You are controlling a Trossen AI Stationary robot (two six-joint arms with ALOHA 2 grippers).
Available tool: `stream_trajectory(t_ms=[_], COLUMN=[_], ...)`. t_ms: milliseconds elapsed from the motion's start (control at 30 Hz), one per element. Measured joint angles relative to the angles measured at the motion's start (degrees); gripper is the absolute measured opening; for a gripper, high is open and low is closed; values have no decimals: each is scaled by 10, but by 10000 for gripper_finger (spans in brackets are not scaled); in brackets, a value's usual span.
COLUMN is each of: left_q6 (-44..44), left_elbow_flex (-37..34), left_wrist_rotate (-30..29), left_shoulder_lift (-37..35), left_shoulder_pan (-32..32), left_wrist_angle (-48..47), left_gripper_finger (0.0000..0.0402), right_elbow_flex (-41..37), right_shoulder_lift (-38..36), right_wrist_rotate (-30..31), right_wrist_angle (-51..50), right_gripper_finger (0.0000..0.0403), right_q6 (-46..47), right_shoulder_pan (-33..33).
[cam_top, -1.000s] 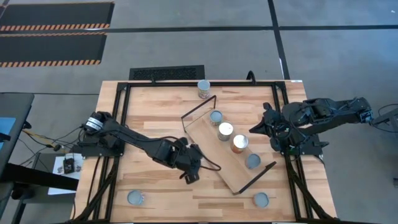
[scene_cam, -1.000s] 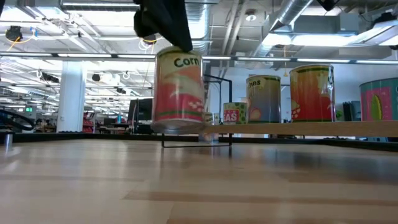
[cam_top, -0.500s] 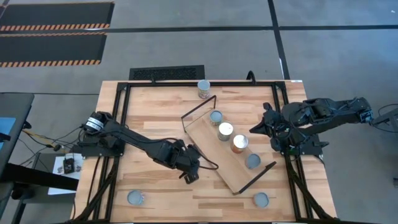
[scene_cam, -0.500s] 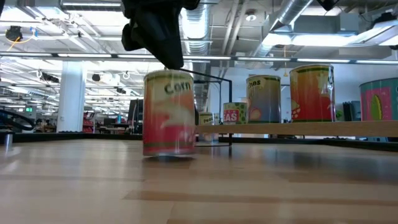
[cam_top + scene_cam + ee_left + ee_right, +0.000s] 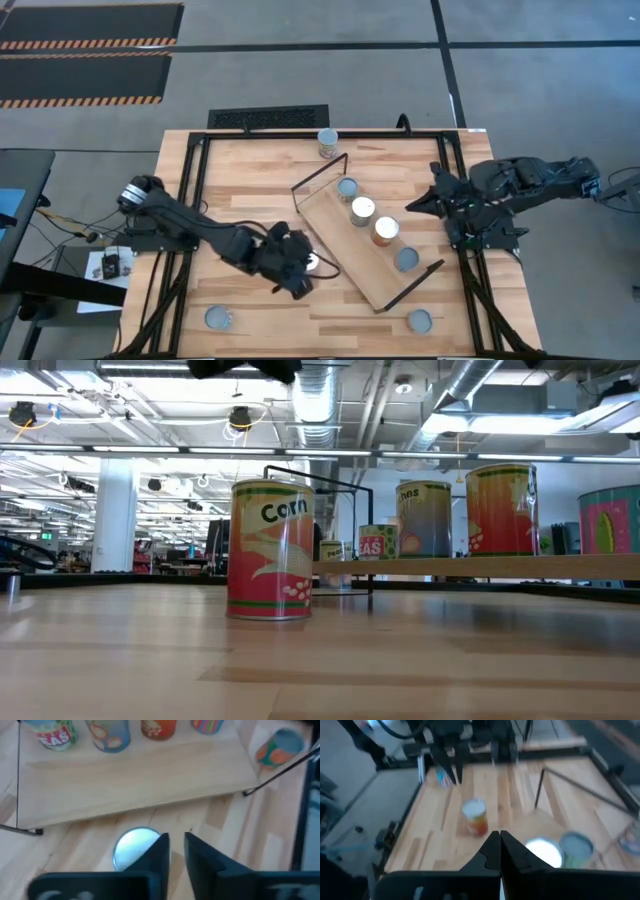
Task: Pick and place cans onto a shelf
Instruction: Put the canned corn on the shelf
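The corn can (image 5: 271,550) now stands upright on the plank tabletop (image 5: 320,660), free of any grip; a second ago it hung tilted in the left gripper above the wood, and half a second ago it was just touching down. In the low view the dark fingers have risen almost out of the top edge. From above, the left gripper (image 5: 297,268) has lifted almost straight up, and the can's silvery top (image 5: 313,263) shows just beside it, close to the shelf's (image 5: 340,240) near long edge. In the left wrist view the two fingers (image 5: 162,852) stand narrow with a small gap, holding nothing, the can top (image 5: 134,848) below and beside them.

Four cans sit in a row on the shelf: (image 5: 347,188), (image 5: 362,209), (image 5: 385,231) and (image 5: 406,259). Three more stand off it, at the far edge (image 5: 328,142) and at the near edge (image 5: 219,318), (image 5: 420,321).

The right gripper (image 5: 412,204) waits beside the shelf's right side, fingers (image 5: 492,847) pressed together and empty, and has barely shifted.
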Motion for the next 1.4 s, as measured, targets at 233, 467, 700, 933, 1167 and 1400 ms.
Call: stream_trajectory(t_ms=[233,467,700,933,1167,1400], left_q6=[-22,-23,-16,18,49,37], left_elbow_flex=[-110,-188,-221,-319,-324,-357], left_wrist_rotate=[3,83,80,78,77,76], left_shoulder_lift=[-70,-100,-120,-188,-215,-215], left_shoulder_pan=[-10,-10,-10,-11,-12,-25], left_wrist_angle=[157,221,248,361,288,210], left_gripper_finger=[3,0,0,0,0,0], right_elbow_flex=[-125,-185,-158,-77,19,94], right_shoulder_lift=[-53,-27,69,179,262,345], right_wrist_rotate=[-4,-28,-64,-25,12,11], right_wrist_angle=[213,318,366,359,255,191], right_gripper_finger=[7,39,26,12,8,14], right_q6=[6,85,111,99,125,143], right_shoulder_pan=[0,0,2,43,67,91])
